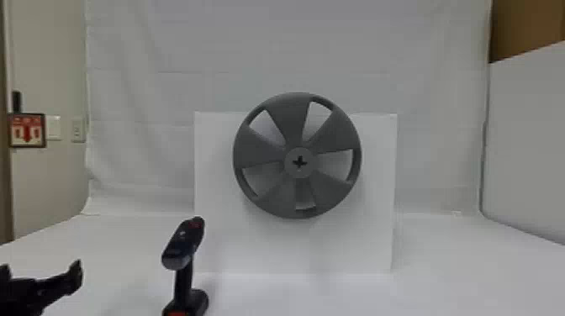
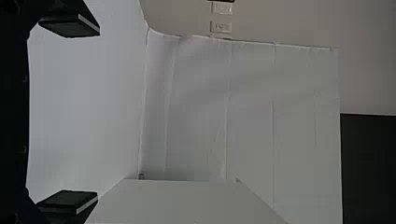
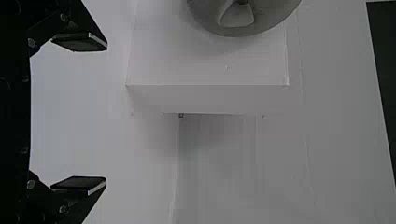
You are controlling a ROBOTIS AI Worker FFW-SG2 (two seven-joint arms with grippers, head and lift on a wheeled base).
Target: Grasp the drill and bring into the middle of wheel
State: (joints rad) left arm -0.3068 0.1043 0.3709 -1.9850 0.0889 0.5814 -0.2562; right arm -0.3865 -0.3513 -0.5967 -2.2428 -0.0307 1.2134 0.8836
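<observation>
Black fingers parted on my left gripper [image 1: 40,285], empty, low and well left of the wheel [image 1: 290,117]. Drill [image 1: 185,241] upright, untouched, lower left of the wheel. White box [image 1: 357,252] behind the wheel. My right gripper [image 3: 93,114]: spread, empty, wheel partly visible beyond.

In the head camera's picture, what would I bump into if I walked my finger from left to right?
Red-and-white sign → light switch → outlet → drill → gray wheel → brown panel.
</observation>
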